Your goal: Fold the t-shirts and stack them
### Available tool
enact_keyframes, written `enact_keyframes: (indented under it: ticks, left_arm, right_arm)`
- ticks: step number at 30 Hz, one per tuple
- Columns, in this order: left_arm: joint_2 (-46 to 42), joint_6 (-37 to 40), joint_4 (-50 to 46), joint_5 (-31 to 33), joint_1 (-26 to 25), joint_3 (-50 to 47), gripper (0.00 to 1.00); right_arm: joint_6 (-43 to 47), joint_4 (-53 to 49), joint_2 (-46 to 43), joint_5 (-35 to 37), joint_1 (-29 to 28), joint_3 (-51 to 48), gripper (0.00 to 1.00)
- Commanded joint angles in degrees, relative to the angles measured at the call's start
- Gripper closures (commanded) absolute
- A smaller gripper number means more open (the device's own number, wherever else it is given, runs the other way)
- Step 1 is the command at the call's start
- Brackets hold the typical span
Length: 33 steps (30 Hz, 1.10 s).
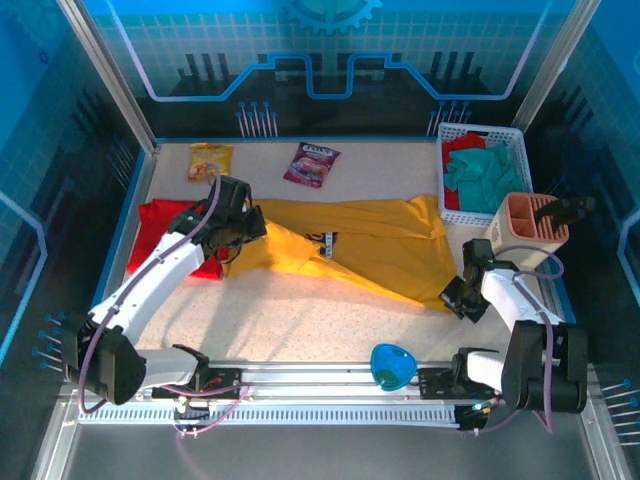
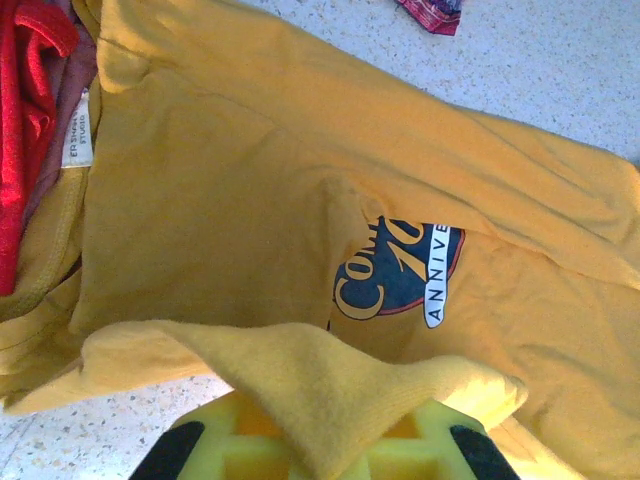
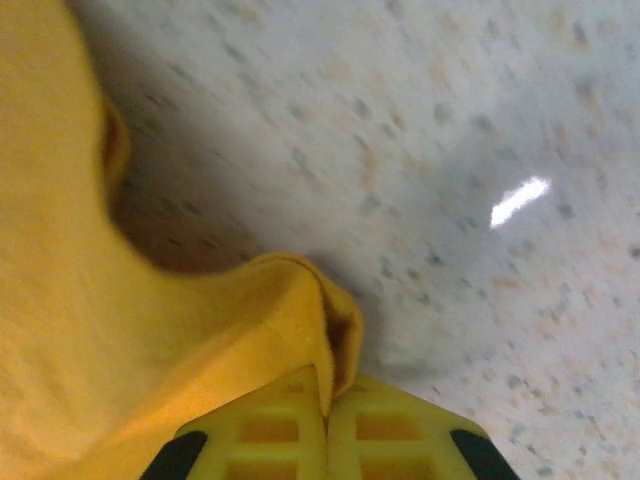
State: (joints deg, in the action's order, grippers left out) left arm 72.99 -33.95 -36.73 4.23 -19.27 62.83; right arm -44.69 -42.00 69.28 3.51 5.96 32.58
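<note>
Left wrist: soft mustard t-shirt point(image 2: 250, 200) rumpled, oval dark print point(image 2: 400, 270).

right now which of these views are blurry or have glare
Right wrist view: soft throughout, table speckles smeared, one bright glare streak on it, mustard t-shirt fuzzy. Left wrist view: chest print crisp, the near cloth fold slightly soft. Top external view: sharp, evenly lit, blue-tinted walls.

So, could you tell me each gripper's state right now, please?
Left gripper: shut on the yellow t-shirt.
Right gripper: shut on the yellow t-shirt's edge.
</note>
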Motion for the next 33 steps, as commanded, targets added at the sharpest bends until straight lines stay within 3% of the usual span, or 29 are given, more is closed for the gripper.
enact_keyframes:
  ticks: [1, 7, 21, 33]
  left_arm:
    - [-2.75, 1.79, -3.12, 1.22, 0.59, -0.72, 1.0]
    - [-3.23, 2.57, -4.67, 2.79, 0.7, -0.62, 1.0]
    - [2.08, 5.01, -2.28, 2.76, 4.3, 4.38, 1.0]
    - [7.14, 5.57, 1.77, 2.65, 5.99, 4.59, 1.0]
  right_arm:
    - [1.26, 2.39, 0.15, 0.22, -0.68, 2.92, 1.0]
    - [1.1, 1.02, 1.34, -3.2, -0.6, 7.88, 1.0]
    - [4.78, -0.19, 14.98, -6.76, -0.5, 23.64, 1.0]
    - [-0.66, 8.44, 16.74, -5.78, -0.13, 21.95, 1.0]
